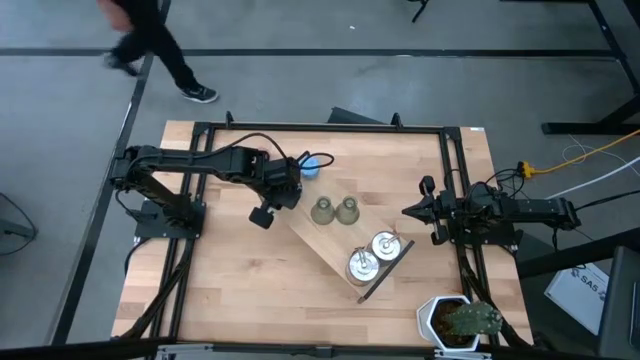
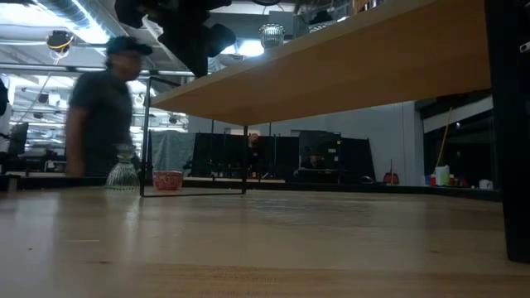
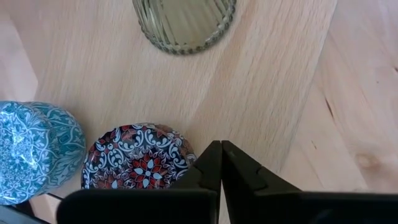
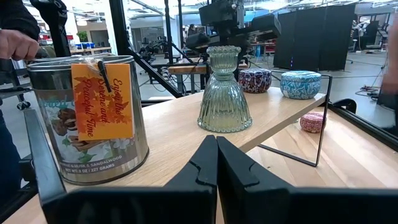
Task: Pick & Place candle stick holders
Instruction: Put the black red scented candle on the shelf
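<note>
From above, the left arm is hiding most of the blue holder [image 1: 312,166], and we are not seeing the purple holder [image 3: 138,155] there at all; the left wrist view is showing its patterned lid beside the teal-patterned blue one, with a ribbed olive-green holder [image 3: 185,23] cut off at the frame edge. The left gripper [image 3: 220,163] is hovering just beside the purple lid, fingers pressed together on nothing. We are looking at a pale wooden table [image 1: 240,290] with a raised wooden tray [image 1: 325,243] carrying two green holders [image 1: 335,211] and two shiny silver tins [image 1: 372,256]. The pink holder [image 4: 313,122] is sitting on the table under the tray's end. The right gripper [image 4: 216,158] is waiting shut at the table's right edge. A blurred person [image 2: 103,108] is passing behind.
</note>
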Available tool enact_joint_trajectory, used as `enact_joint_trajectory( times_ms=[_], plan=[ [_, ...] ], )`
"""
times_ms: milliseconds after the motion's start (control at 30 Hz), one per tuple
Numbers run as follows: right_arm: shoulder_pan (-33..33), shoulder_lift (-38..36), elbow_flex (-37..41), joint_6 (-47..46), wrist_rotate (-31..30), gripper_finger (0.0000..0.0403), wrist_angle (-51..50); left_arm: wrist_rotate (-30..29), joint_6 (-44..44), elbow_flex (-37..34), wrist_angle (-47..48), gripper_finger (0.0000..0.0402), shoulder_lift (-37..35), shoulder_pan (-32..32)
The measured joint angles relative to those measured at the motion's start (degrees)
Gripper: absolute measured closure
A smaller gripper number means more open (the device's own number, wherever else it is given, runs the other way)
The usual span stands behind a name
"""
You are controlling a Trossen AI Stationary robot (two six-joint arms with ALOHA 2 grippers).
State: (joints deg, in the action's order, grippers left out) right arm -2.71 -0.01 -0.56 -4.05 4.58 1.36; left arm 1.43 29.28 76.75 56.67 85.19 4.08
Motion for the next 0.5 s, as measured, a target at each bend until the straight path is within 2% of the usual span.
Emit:
enact_joint_trajectory(
  times_ms=[500],
  plan=[
    [0.01,0.00,0.00,0.00,0.00,0.0402,-0.01,-3.75,0.02,0.00,-1.73,0.0400,0.02,0.15]
  ],
)
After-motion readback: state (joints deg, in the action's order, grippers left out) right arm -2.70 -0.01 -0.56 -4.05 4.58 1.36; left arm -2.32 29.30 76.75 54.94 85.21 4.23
